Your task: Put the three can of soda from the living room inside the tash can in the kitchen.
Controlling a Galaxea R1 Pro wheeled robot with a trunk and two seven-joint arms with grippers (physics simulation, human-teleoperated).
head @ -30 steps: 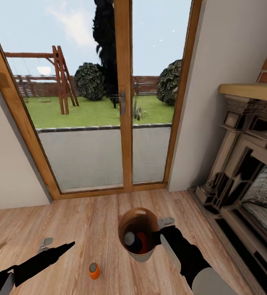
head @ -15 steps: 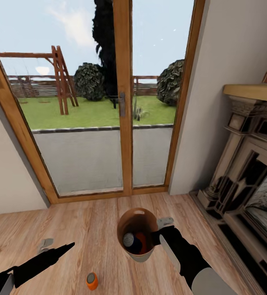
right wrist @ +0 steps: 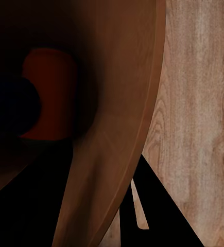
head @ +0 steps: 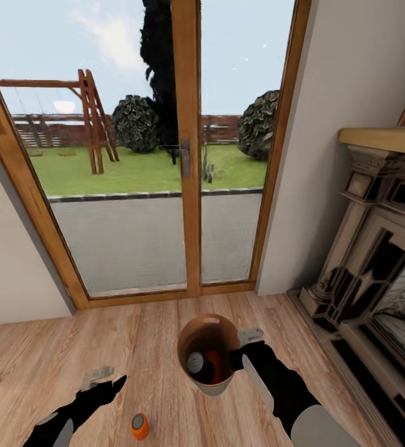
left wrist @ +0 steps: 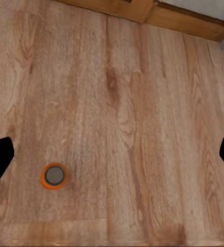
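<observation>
Wood floor, orange can, bin

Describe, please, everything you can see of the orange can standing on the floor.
The orange can is a small cylinder with bright orange sides and a flat grey top ringed in orange, clearest in the left wrist view. It stands upright on the pale wood floor, apart from the bin and touched by nothing. The left gripper hovers nearby, open, not holding it. No label or dent can be made out.
</observation>
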